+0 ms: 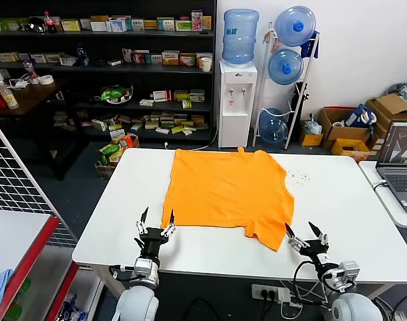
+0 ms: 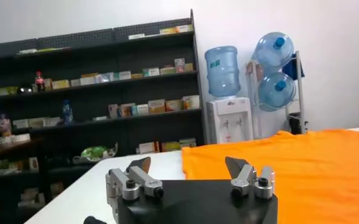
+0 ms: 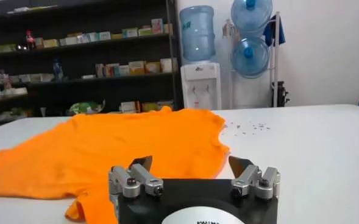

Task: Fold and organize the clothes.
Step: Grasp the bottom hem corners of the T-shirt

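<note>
Head view: T-shirt [image 1: 226,190] lies spread flat on the white table [image 1: 337,200], its near hem rumpled and one sleeve sticking out near the right gripper [image 1: 306,235]. Left gripper [image 1: 156,225] hovers at the near left corner, jaws apart; right gripper jaws also apart, just beside the sleeve.

Left wrist view: left gripper [image 2: 188,171] faces the fabric edge, not touching. Risk: thin cloth slips from a shallow pinch.

Right wrist view: right gripper [image 3: 191,168] stands to the right of the sleeve. Risk: gripping both layers drags the shirt askew and spoils the fold.
</note>
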Robot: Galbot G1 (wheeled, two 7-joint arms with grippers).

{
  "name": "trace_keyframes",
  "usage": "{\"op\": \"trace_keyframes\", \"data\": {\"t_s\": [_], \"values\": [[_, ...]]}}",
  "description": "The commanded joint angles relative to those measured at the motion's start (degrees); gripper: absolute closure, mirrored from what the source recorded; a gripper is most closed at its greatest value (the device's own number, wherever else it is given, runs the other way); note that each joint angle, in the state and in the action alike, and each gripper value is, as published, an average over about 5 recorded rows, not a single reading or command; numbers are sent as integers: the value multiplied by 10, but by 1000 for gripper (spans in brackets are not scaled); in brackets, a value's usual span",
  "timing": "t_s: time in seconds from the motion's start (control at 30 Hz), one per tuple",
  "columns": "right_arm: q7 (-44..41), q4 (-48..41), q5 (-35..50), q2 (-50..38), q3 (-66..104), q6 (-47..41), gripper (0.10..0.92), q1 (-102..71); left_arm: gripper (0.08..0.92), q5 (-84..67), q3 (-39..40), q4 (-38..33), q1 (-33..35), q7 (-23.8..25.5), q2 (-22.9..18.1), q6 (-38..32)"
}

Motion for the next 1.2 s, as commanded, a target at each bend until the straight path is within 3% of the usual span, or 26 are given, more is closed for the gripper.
{"op": "trace_keyframes", "data": {"t_s": [0.03, 0.27, 0.77, 0.9, 1.2], "values": [[3, -19, -18, 0, -12, -42, 203, 13, 177, -16, 4, 4, -5, 11, 5, 51], [4, -38, -21, 10, -38, -66, 203, 38, 177, -53, 7, 5, -24, 12, 10, 122], [17, -42, -33, 38, -63, -95, 209, 64, 182, -105, 8, 24, -41, 2, 9, 169], [21, -42, -35, 41, -63, -98, 265, 63, 260, -103, 10, 31, -42, 8, 12, 178], [30, -19, -34, 42, -63, -104, 525, 49, 520, -99, 12, 25, -28, 21, 17, 186]]}}
